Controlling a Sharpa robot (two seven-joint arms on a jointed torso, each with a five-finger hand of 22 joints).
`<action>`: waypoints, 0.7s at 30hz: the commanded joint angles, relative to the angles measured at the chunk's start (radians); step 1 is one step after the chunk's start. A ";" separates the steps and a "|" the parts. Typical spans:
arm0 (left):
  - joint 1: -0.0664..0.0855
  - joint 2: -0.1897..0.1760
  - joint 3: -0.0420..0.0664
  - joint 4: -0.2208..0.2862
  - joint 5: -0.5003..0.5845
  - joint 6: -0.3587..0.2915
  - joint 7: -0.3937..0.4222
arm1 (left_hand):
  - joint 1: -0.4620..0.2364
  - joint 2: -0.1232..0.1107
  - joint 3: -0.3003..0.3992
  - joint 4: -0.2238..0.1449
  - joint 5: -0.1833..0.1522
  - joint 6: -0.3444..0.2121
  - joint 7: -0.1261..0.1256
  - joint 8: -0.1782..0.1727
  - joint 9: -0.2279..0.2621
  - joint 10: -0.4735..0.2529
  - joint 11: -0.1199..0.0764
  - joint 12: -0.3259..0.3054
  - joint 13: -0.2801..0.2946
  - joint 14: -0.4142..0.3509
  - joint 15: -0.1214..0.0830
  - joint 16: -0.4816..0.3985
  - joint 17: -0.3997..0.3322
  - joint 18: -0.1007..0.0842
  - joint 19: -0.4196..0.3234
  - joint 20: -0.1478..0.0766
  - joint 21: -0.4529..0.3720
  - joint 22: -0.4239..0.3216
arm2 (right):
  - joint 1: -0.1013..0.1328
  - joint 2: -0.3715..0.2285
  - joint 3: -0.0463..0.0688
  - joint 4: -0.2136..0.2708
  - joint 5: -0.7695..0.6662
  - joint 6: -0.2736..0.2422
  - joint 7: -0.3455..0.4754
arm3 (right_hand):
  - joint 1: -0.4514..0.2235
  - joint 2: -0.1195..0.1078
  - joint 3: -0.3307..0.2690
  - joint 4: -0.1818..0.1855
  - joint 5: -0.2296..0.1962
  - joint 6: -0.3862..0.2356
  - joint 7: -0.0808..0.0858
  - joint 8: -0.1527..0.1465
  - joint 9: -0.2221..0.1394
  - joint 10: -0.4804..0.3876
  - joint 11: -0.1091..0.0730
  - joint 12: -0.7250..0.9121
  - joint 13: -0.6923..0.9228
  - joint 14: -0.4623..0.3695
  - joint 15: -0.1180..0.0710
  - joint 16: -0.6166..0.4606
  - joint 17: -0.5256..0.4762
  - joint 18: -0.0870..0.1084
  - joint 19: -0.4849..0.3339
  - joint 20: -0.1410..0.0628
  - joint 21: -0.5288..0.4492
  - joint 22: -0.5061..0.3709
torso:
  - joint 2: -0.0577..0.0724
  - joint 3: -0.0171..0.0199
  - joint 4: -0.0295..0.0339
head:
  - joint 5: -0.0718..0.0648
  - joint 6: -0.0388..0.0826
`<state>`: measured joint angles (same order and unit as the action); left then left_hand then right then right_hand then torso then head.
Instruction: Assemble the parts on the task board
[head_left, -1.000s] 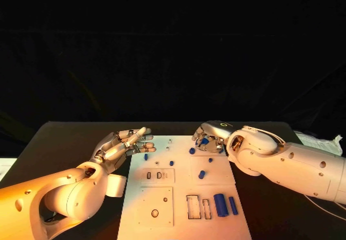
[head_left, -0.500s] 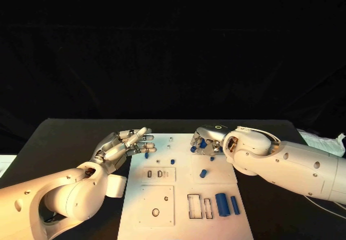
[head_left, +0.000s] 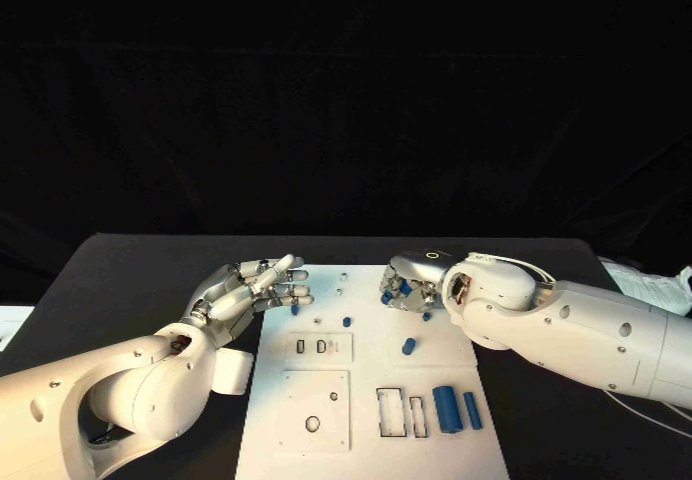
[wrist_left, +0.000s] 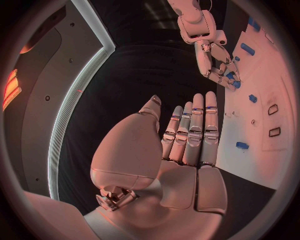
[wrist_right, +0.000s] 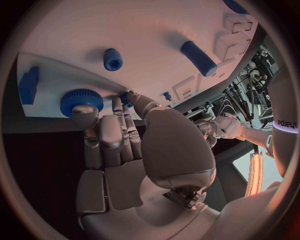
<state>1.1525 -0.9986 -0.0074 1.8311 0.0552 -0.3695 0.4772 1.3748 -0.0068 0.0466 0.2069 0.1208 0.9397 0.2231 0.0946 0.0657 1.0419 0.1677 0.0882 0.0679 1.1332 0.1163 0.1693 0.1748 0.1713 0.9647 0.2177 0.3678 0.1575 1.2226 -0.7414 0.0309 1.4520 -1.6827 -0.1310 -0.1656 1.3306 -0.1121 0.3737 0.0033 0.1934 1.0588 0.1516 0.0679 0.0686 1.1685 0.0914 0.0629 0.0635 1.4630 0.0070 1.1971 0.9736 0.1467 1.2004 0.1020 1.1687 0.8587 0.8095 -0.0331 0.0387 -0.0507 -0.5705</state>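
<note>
Head view, board: white task board (head_left: 368, 400) lying centre-low in frame on black table (head_left: 130, 270).
Head view, L hand: left hand (head_left: 257, 290) hovering left of centre at board's upper-left edge, fingers stretched out and slightly apart, holding nothing.
Head view, R hand: right hand (head_left: 411, 285) sitting just right of centre over board's upper part, fingers bending down around a blue gear (head_left: 405, 288); can't tell if it's actually gripping.
Head view, parts: small blue peg (head_left: 346, 322) and angled blue peg (head_left: 408, 346) lying mid-board; two blue cylinders (head_left: 447, 408) lying side by side lower right, beside empty rectangular slots (head_left: 391, 412).
L wrist view: left hand (wrist_left: 190, 137) filling centre, fingers straight, close together, empty; board (wrist_left: 265, 90) running along right side; right hand (wrist_left: 219, 67) reaching down at upper right onto a blue piece.
R wrist view: right hand (wrist_right: 115, 145) rising from bottom; fingertips (wrist_right: 84, 112) touching the toothed blue gear (wrist_right: 80, 100) at left on board (wrist_right: 125, 30); blue ring part (wrist_right: 112, 59) and blue cylinder (wrist_right: 199, 58) lying above; whether it's clamping unclear.
</note>
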 joint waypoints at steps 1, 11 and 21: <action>0.001 0.000 0.001 0.002 0.003 0.022 0.003 | 0.005 0.008 -0.002 -0.004 -0.004 0.001 0.005 -0.005 -0.001 -0.002 0.004 -0.003 -0.001 -0.005 0.001 -0.003 0.001 0.010 -0.003 0.004 -0.005 -0.001 | 0.000 0.005 0.000 -0.005 -0.022 0.019 -0.011 | 0.005 0.003 0.001 0.008 -0.007 0.009 -0.005 0.002 0.002 0.004 -0.004 0.003 0.001 0.045 -0.001 0.013 0.013 -0.018 0.010 -0.001 0.010 0.012 | 0.003 -0.0011 0.0010 | 0.000 0.000; 0.001 0.001 0.001 0.000 0.003 0.023 0.001 | 0.007 0.007 -0.002 -0.007 -0.004 0.000 0.006 -0.007 -0.001 -0.003 0.004 -0.006 -0.002 -0.005 0.001 -0.005 0.002 0.010 -0.003 0.004 -0.006 -0.002 | 0.000 0.016 0.000 -0.017 -0.024 0.003 -0.016 | -0.006 0.013 -0.004 0.038 -0.011 0.041 -0.014 0.010 0.007 0.039 -0.014 0.006 0.003 0.042 -0.009 0.053 0.052 -0.024 0.025 -0.004 0.047 0.058 | 0.006 -0.0011 0.0010 | 0.002 -0.004; 0.001 0.001 0.001 -0.002 0.003 0.021 -0.001 | 0.010 0.008 -0.002 -0.010 -0.004 -0.001 0.006 -0.009 -0.001 -0.004 0.005 -0.008 -0.002 -0.005 0.002 -0.007 0.003 0.010 -0.004 0.005 -0.006 -0.002 | 0.000 0.013 0.000 -0.001 0.014 -0.131 0.006 | 0.018 0.044 0.016 0.043 0.005 0.086 -0.029 0.026 0.020 0.085 -0.029 0.010 0.006 0.041 -0.023 0.077 0.075 -0.029 0.035 -0.012 0.072 0.092 | 0.008 -0.0011 0.0016 | 0.003 0.001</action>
<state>1.1526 -0.9987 -0.0074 1.8288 0.0557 -0.3677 0.4726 1.3789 -0.0027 0.0438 0.2041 0.1208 0.9397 0.2230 0.0907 0.0658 1.0418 0.1677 0.0843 0.0680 1.1332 0.1163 0.1655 0.1769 0.1713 0.9647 0.2177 0.3678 0.1566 1.2231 -0.7288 0.0308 1.4464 -1.6841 -0.1833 -0.1698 1.3452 -0.0865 0.3855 0.0465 0.1950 1.1390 0.1228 0.0888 0.0840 1.2474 0.0626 0.0715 0.0687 1.4664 -0.0112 1.2698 1.0480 0.1311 1.2272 0.0894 1.2382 0.9488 0.8167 -0.0344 0.0402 -0.0480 -0.5724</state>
